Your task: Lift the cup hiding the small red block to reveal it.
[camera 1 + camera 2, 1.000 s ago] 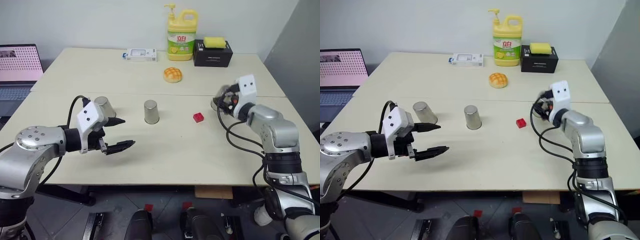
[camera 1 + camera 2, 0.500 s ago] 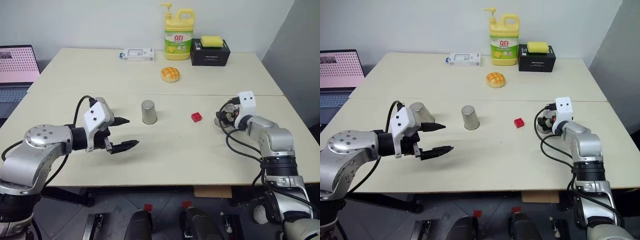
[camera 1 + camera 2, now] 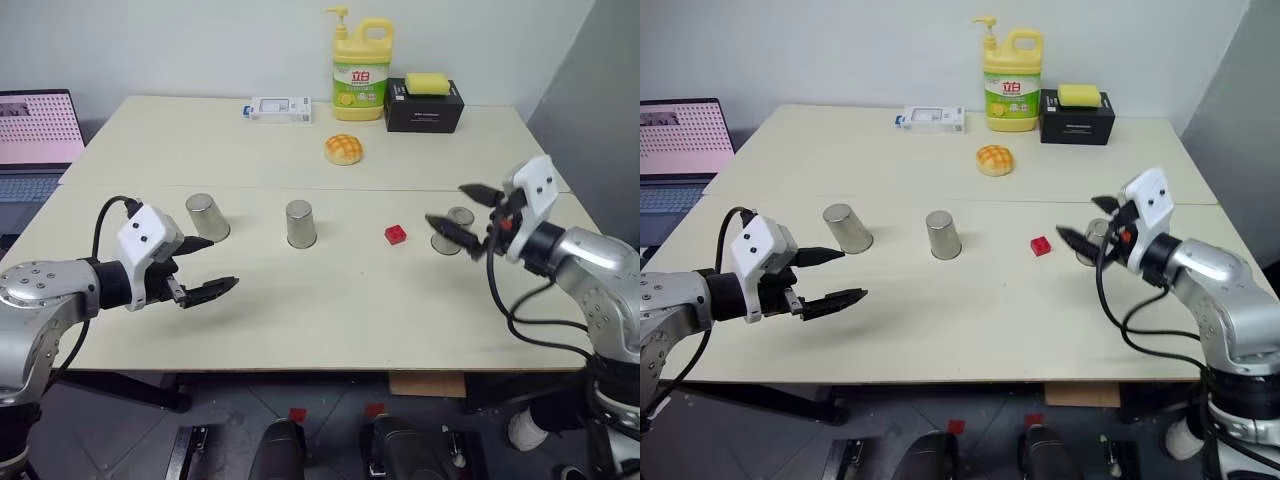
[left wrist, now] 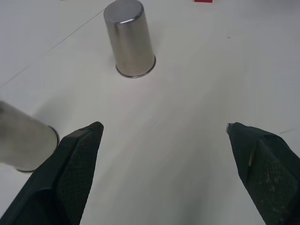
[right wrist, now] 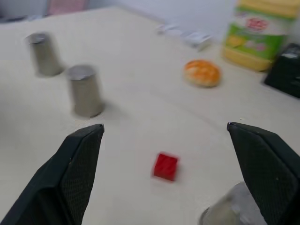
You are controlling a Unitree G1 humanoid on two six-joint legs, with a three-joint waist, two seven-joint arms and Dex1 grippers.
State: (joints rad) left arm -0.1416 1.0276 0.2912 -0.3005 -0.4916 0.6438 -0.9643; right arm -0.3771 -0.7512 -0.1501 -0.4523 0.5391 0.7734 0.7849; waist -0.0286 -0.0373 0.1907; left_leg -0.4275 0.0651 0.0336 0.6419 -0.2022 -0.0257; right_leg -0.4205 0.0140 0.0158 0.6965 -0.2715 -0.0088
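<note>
Block (image 3: pixel 396 234), small and red, lies uncovered on the table (image 3: pixel 330 310) beside the cup (image 3: pixel 458 224). Right gripper (image 3: pixel 466 210) hovers at that cup, fingers spread, empty. Left gripper (image 3: pixel 205 266) likewise spread, empty.

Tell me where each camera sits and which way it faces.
Head stereo pair: on the head, looking forward and down over the table; both arms show, left end effector and right end effector open.
Left wrist: along its own fingers toward the middle cup.
Right wrist: along its own fingers toward the red block.
Shared: both wrist views show the middle cup, as does the head pair.
</note>
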